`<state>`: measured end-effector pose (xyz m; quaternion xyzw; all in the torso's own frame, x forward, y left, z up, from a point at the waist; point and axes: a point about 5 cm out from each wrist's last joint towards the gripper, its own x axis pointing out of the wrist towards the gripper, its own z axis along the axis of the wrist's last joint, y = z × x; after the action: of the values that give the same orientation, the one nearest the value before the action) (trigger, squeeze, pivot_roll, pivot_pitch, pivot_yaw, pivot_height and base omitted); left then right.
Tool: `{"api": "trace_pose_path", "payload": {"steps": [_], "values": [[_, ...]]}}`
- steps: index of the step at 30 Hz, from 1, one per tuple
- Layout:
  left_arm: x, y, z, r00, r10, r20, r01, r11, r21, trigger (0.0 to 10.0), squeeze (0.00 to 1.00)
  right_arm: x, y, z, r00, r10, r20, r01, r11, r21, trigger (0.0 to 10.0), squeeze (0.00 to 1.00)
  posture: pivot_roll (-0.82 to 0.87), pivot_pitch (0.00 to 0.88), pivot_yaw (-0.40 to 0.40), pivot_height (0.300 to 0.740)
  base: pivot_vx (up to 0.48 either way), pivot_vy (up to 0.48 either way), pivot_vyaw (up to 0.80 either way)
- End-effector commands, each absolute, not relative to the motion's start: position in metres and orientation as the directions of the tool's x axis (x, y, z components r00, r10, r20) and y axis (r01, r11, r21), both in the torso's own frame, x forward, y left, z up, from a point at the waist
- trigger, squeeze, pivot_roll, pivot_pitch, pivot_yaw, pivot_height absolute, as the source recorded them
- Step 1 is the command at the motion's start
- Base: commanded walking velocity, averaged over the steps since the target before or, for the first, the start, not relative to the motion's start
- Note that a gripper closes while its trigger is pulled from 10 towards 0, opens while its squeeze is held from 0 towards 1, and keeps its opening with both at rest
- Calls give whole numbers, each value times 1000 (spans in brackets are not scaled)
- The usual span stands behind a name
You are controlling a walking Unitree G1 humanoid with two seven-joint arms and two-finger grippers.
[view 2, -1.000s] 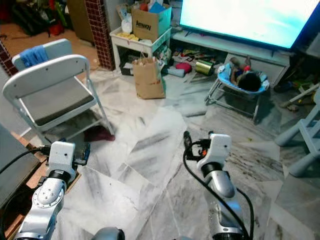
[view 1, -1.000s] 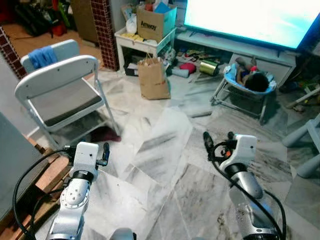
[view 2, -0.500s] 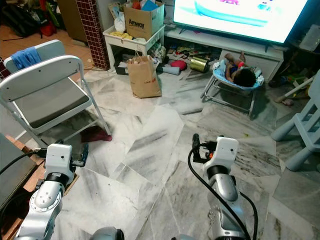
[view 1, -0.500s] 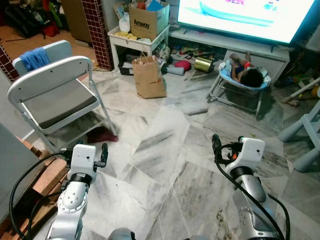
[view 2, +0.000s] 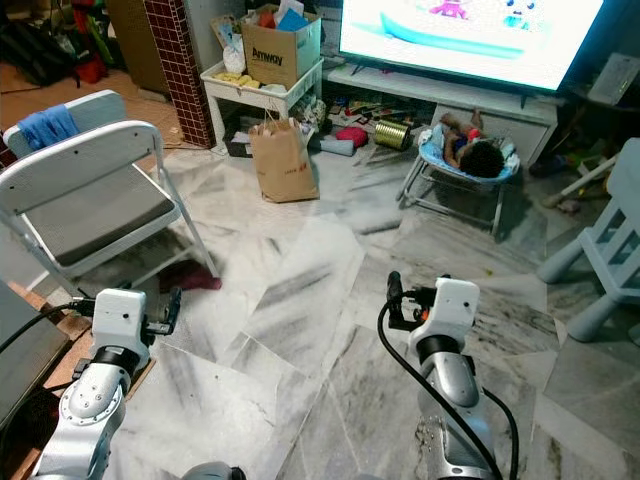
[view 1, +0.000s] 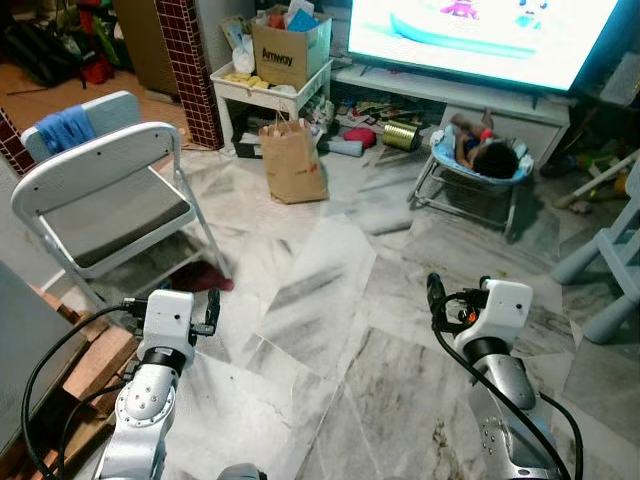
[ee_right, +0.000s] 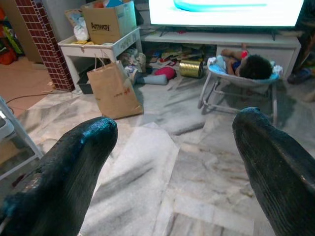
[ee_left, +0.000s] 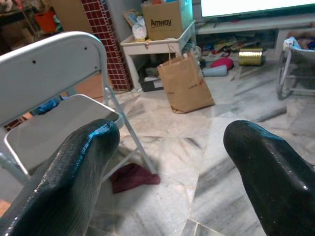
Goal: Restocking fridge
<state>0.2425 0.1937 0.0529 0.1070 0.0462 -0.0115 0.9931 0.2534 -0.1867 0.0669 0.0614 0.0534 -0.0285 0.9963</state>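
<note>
Both arms are raised in front of the robot with nothing in them: the left gripper has its fingers spread wide, and so does the right gripper. No fridge and no groceries can be made out from here, so restocking looks barely begun. The risk I see is in walking: the chair stands just ahead of the left gripper, a red cloth lies under it, and a baby in a bouncer sits ahead of the right gripper. Beyond both, a paper bag and a box reading "Amway".
</note>
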Motion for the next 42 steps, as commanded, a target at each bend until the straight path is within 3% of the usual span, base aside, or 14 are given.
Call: {"api": "trace_pose_path", "payload": {"steps": [1, 7, 18, 42], "values": [[244, 193, 57, 997, -26, -76, 42, 977, 211, 10000, 0, 255, -186, 69, 993, -51, -102, 63, 991, 120, 10000, 0, 37, 14, -23, 740, 398, 251, 0], [245, 190, 56, 996, -40, -82, 56, 978, 200, 10000, 0, 256, -186, 69, 993, -54, -106, 65, 992, 111, 10000, 0, 36, 16, -25, 740, 393, 168, -691], [245, 187, 55, 994, -56, -91, 72, 979, 192, 10000, 0, 257, -187, 67, 991, -60, -118, 74, 991, 114, 10000, 0, 39, 19, -27, 740, 0, 0, -773], [241, 192, 55, 996, -36, -85, 52, 979, 196, 10000, 0, 259, -183, 65, 991, -65, -117, 75, 994, 82, 10000, 0, 48, 14, -28, 740, 0, 0, 0]]}}
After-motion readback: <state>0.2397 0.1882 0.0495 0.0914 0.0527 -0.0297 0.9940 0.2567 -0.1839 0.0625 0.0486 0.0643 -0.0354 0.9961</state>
